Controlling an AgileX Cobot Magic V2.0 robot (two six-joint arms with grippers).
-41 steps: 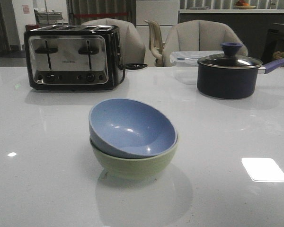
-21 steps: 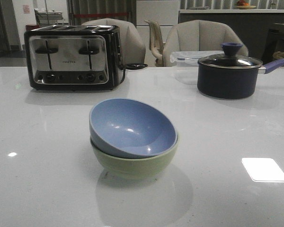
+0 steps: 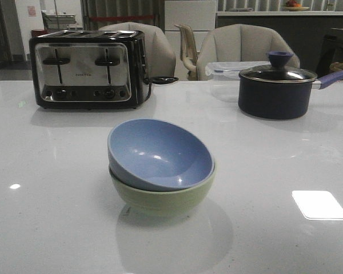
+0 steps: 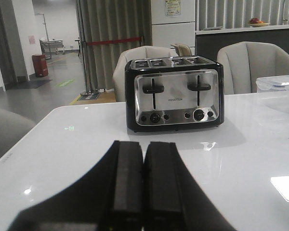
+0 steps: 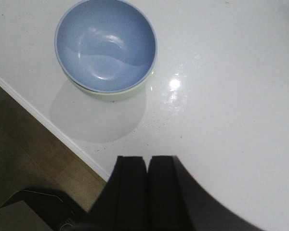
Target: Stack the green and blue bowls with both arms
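The dusty blue bowl (image 3: 160, 151) sits tilted inside the pale green bowl (image 3: 163, 200) in the middle of the white table. The stack also shows in the right wrist view, the blue bowl (image 5: 106, 43) on top and the green bowl (image 5: 113, 95) as a thin crescent under it. My right gripper (image 5: 148, 161) is shut and empty, over the table's edge and well away from the bowls. My left gripper (image 4: 143, 147) is shut and empty, well above the table and facing the toaster. Neither arm shows in the front view.
A chrome and black toaster (image 3: 84, 68) stands at the back left. A dark lidded saucepan (image 3: 277, 88) stands at the back right with a clear plastic box (image 3: 226, 69) behind it. Chairs (image 3: 246, 45) line the far side. The table's near edge (image 5: 53, 127) drops to the floor.
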